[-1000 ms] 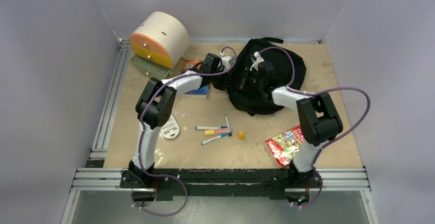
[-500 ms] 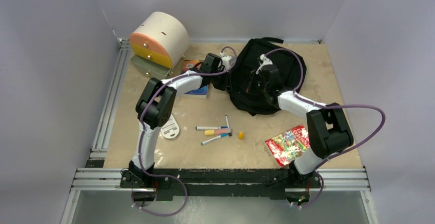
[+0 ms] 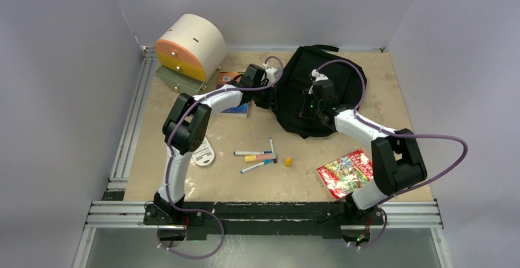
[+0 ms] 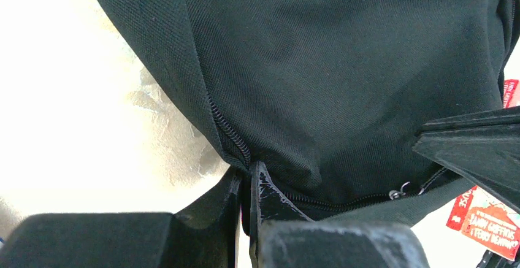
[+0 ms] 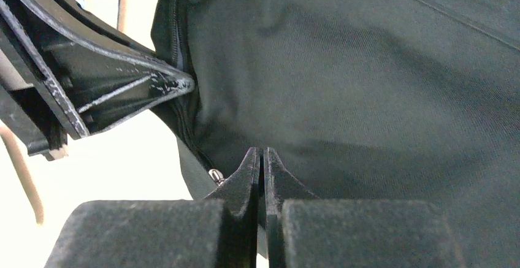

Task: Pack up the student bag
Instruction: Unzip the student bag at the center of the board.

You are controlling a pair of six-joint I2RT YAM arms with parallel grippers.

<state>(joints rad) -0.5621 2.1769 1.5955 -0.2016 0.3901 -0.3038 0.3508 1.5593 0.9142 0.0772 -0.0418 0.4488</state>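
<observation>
Opening the bag (image 3: 334,78) looks like the step in hand. It lies flat at 1 o'clock on the table (image 3: 405,90), zipper (image 4: 230,134) open along the stretch between the left gripper and the pull.

- Left gripper (image 4: 248,179): jaws pressed together on the zipper seam at the bag's 9 o'clock edge. Reads as a pinch on the fabric, acting as an anchor.
- Right gripper (image 5: 262,160): jaws fully together, tips against the bag's cloth. The metal zipper pull (image 5: 215,175) sits just beside them at 9 o'clock. Can't tell if anything is nipped. My guess is it has a hold on the pull.

To do it well:
- Right side should keep its grip on the pull and go on drawing it along the track.
- Left side holds the seam taut, while the pull gets drawn along the track away from the anchor.
- Soft fabric will bunch if both grippers drift together.

Around, all unpacked:
- Markers (image 3: 257,157) and a yellow cap (image 3: 287,161) at table centre.
- Bright packet (image 3: 344,173) at 4 o'clock.
- Blue book (image 3: 236,110) under the left forearm.
- White tag (image 3: 203,153) at 8 o'clock.
- Drawer box (image 3: 190,47) at 11 o'clock.

In the way: the two grippers sit near each other, and the right arm's cable loops over the bag.
</observation>
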